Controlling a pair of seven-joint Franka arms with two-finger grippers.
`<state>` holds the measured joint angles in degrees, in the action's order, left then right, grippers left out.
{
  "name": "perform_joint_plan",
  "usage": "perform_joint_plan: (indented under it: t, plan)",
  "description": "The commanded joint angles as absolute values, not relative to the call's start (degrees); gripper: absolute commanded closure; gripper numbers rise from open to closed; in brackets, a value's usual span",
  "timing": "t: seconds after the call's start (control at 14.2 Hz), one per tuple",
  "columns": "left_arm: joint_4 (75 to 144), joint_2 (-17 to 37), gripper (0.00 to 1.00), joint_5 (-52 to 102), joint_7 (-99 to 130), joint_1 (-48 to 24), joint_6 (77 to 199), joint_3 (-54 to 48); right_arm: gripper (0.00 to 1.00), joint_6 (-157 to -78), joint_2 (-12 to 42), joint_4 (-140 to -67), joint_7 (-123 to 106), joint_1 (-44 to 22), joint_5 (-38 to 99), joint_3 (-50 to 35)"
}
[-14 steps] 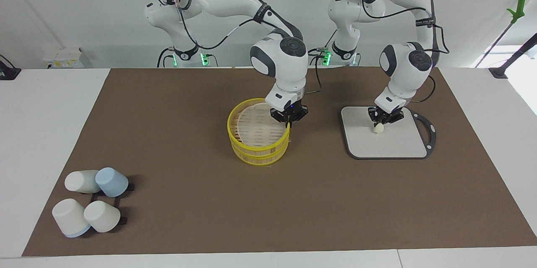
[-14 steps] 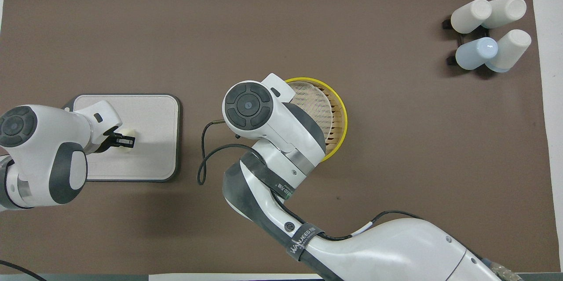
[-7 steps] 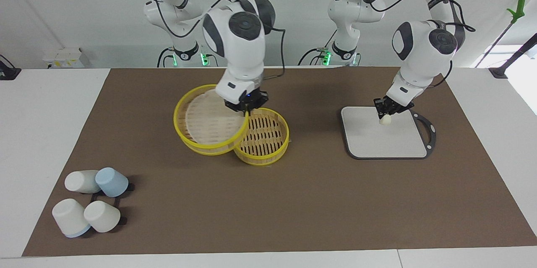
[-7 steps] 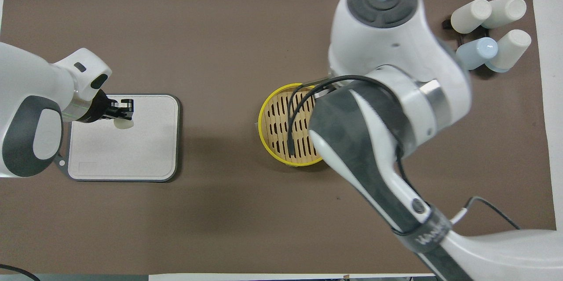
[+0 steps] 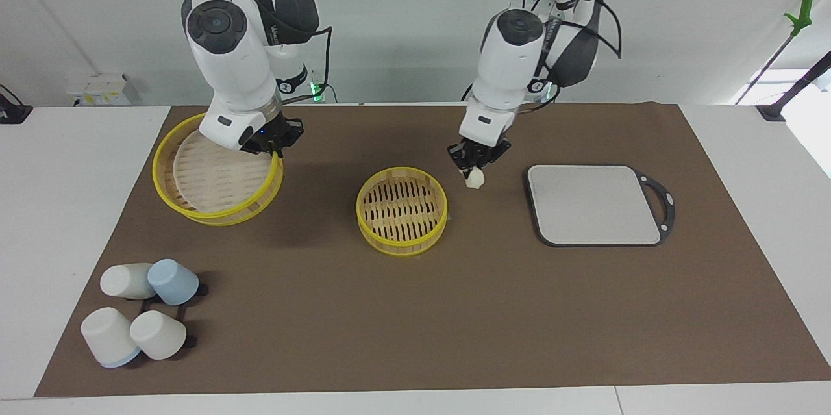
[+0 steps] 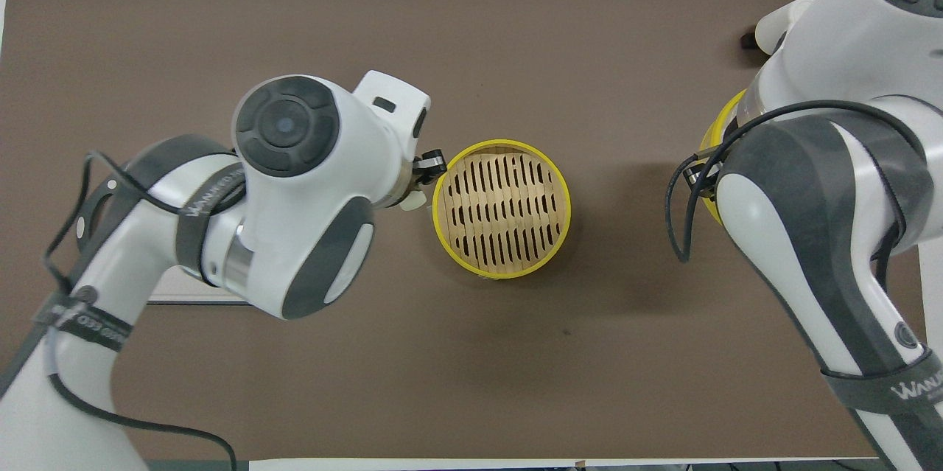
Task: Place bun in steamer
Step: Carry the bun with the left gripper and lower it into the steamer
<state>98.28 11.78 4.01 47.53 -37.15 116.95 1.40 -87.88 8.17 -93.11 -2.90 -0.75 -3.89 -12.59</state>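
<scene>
The steamer basket (image 5: 402, 210) stands uncovered mid-mat, its slatted floor bare; it also shows in the overhead view (image 6: 501, 207). My left gripper (image 5: 472, 168) is shut on the cream bun (image 5: 475, 178) and holds it in the air over the mat, just beside the basket's rim on the side toward the grey board. The bun peeks out under the wrist in the overhead view (image 6: 415, 199). My right gripper (image 5: 276, 143) is shut on the rim of the steamer lid (image 5: 217, 176) and holds it tilted over the mat toward the right arm's end.
The grey square board (image 5: 594, 204) lies bare toward the left arm's end. Several white and blue cups (image 5: 139, 314) lie on a black rack at the mat's corner farthest from the robots, at the right arm's end. The right arm hides most of them from above.
The right gripper has carried the lid off the basket toward the right arm's end. The left gripper has lifted the bun off the board and brought it next to the basket.
</scene>
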Motion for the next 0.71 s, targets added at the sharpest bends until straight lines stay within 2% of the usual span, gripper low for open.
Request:
perform_joint_plan:
  t: [0.0, 0.28, 0.49, 0.56, 0.63]
  plan:
    - [99.47, 14.59, 0.82, 4.92, 50.27, -42.35, 122.76, 2.64, 1.00, -90.26, 4.04, -98.09, -3.43, -1.23, -3.16, -13.18]
    - [101.51, 21.52, 0.80, 3.00, 54.48, -47.02, 131.11, 2.81, 1.00, -90.70, 3.78, -99.14, -3.78, -0.62, -3.16, -13.18]
    - [102.13, 23.55, 0.76, 2.90, 54.67, -47.20, 134.20, 2.81, 1.00, -91.85, 3.78, -99.23, -3.78, -0.79, -3.16, -13.18]
    - [102.22, 23.99, 0.71, 2.90, 54.67, -47.37, 134.90, 2.81, 1.00, -91.93, 3.78, -99.32, -3.78, -0.88, -3.16, -13.18]
    - [102.48, 24.17, 0.57, 2.90, 54.75, -47.46, 135.17, 2.81, 1.00, -92.11, 3.78, -99.40, -3.78, -0.88, -3.16, -13.18]
